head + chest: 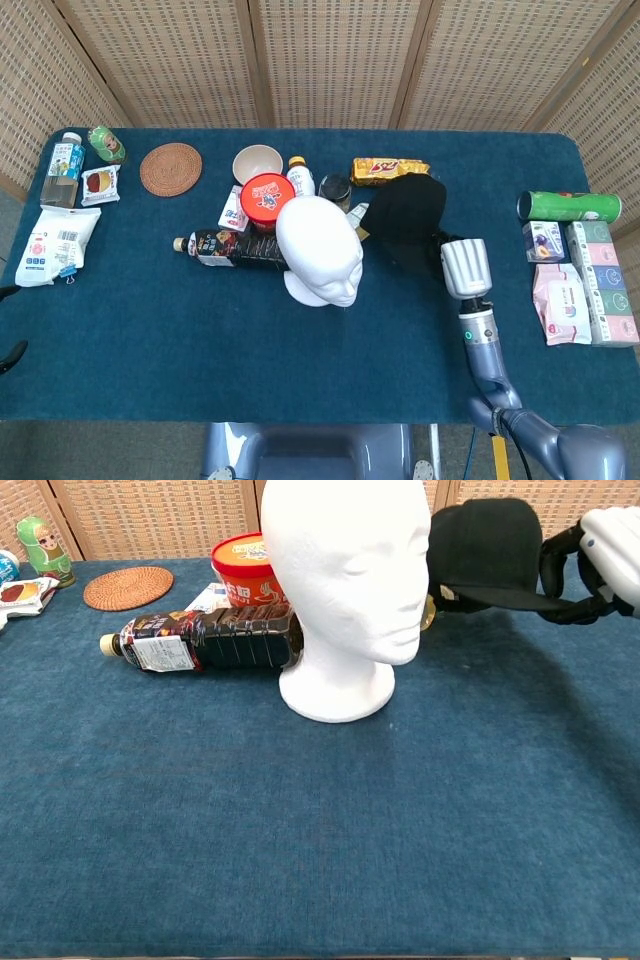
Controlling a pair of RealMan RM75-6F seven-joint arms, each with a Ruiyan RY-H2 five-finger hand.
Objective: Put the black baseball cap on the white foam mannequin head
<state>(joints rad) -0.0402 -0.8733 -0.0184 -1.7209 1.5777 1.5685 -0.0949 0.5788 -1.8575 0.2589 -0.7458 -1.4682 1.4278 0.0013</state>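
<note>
So my right hand (598,558) has its dark fingers (556,564) wrapped round the brim of the black baseball cap (484,545), gripping it at the edge, and the cap is lifted clear of the blue table (320,830). From the hand, the cap sits at about 9 o'clock in the chest view, crown end pointing toward the white foam mannequin head (345,580) but not touching it. In the head view the cap (405,215) is just beside the foam head (318,248), at roughly its 2 o'clock. A dark bottle (205,638) lies on its side at the head's 9 o'clock, with a red tub (245,568) behind it. Left hand: can just see its dark fingertips at the far left edge of the head view
</note>
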